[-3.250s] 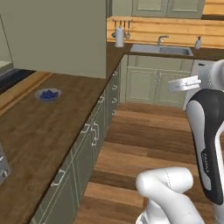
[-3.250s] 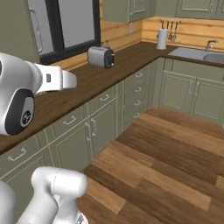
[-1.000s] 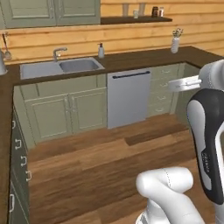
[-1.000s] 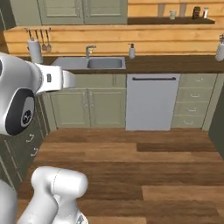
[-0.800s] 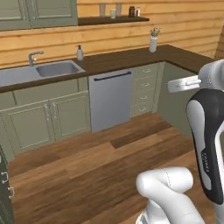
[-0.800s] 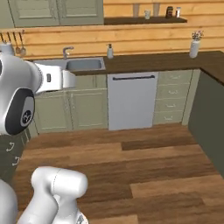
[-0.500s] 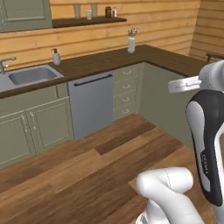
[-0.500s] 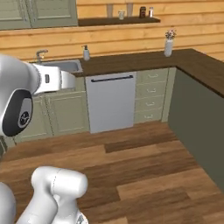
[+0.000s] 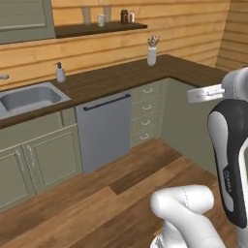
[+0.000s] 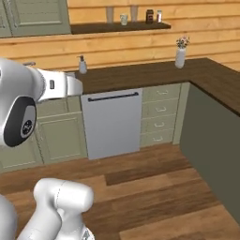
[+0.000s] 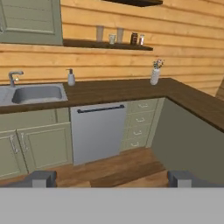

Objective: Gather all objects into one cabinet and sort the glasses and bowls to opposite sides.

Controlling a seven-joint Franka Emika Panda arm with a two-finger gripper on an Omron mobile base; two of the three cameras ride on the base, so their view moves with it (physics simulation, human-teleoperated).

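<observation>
Hand view: glasses and jars [image 11: 119, 36] on one shelf [image 11: 87, 43].

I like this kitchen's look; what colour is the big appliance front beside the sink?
The dishwasher front is plain light grey with a dark bar handle, clearest in the hand view.

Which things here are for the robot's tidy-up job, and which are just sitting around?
For the job:
- olive-green wall cabinet, possibly the one to fill
- open two-finger gripper, holding nothing

Just sitting around:
- white soap dispenser
- steel sink
- white vase of flowers
- grey dishwasher
- dark jar on the wooden shelf
</observation>
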